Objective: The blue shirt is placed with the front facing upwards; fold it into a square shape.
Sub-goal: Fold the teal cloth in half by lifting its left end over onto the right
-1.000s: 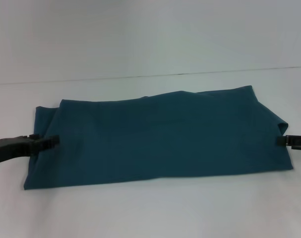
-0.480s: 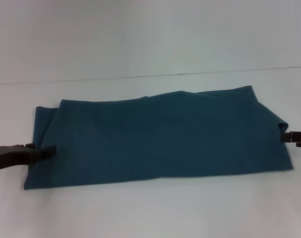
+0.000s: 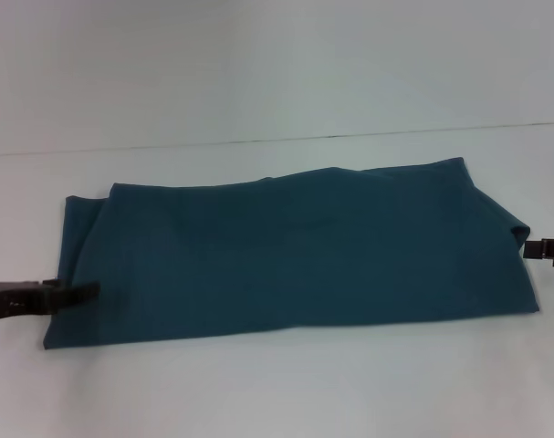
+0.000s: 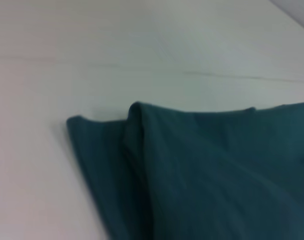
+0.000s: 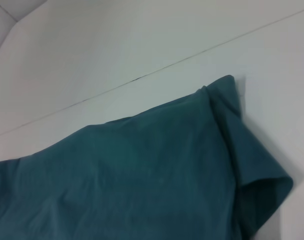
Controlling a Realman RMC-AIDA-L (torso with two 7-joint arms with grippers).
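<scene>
While the blue shirt (image 3: 295, 251) lies folded into a long band across the middle of the white tabletop (image 3: 277, 383), you have a gripper at each short end of it. Your left gripper (image 3: 76, 294) reaches over the shirt's near-left corner, low on the cloth; it is not gripping, though its jaw state is unclear. Your right gripper (image 3: 537, 248) sits just beside the right end, by the tabletop's right edge, jaw state likewise unclear.

A bare lab-style test bench: plain white tabletop (image 3: 277, 383) against a blank white backdrop (image 3: 277, 64).
</scene>
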